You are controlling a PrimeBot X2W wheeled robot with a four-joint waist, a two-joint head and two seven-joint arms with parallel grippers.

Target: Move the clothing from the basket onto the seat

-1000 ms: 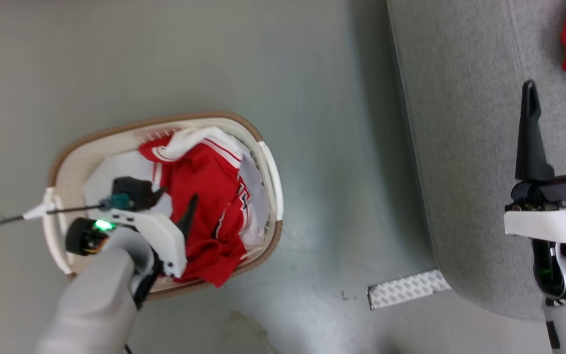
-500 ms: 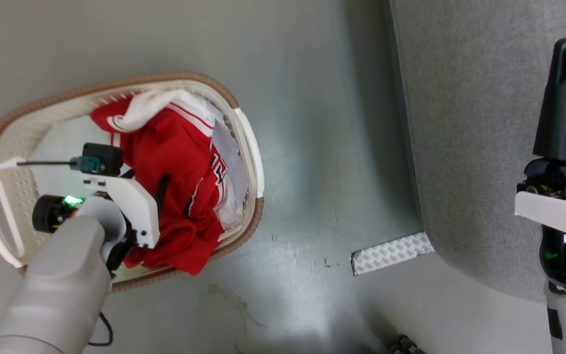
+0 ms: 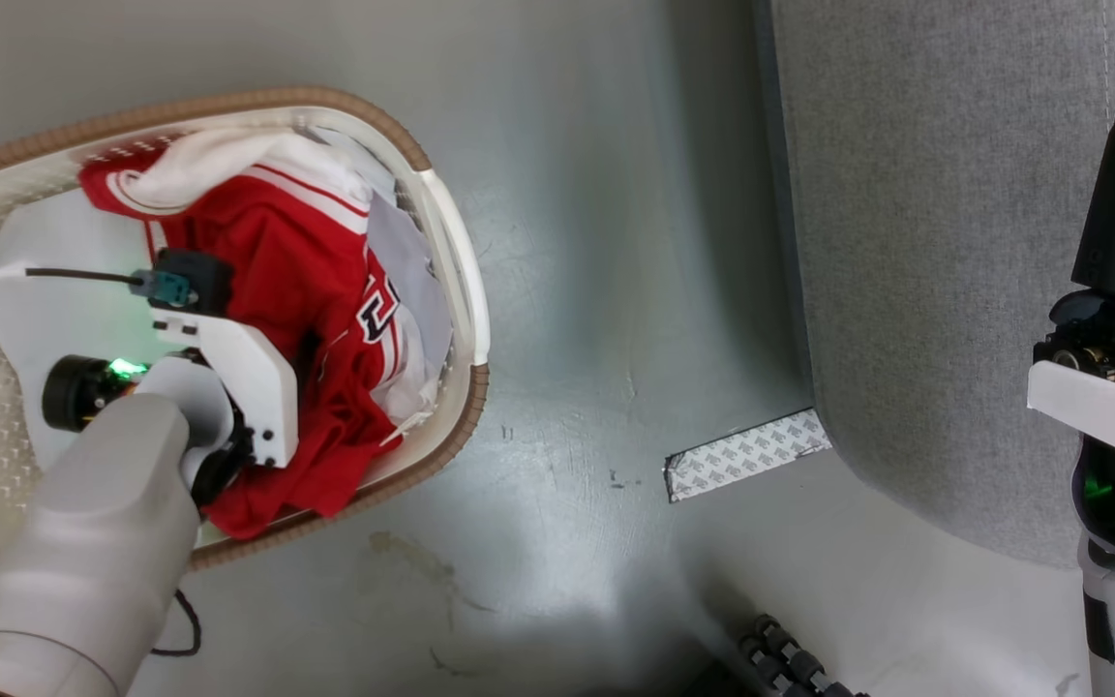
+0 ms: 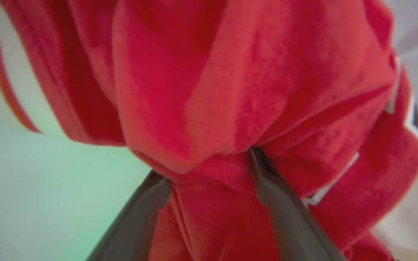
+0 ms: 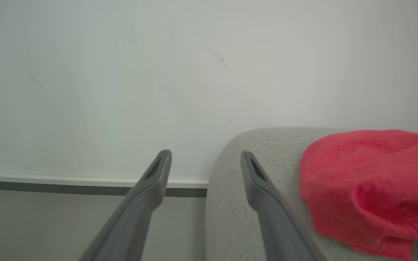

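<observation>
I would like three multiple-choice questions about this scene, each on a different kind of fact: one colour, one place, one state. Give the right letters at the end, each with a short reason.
1. What colour is the rim of the basket?
A. brown
B. blue
C. black

2. Where does the plain red garment lie?
A. on a shelf
B. in the basket
C. on the seat

3. In what state is the right claw?
A. shut on a garment
B. open and empty
C. shut on a bottle

Answers:
1 A: in the head view a brown band runs round the top of the cream wall.
2 C: the right wrist view shows it resting on the grey seat.
3 B: its two fingers stand apart with nothing between them.
</observation>
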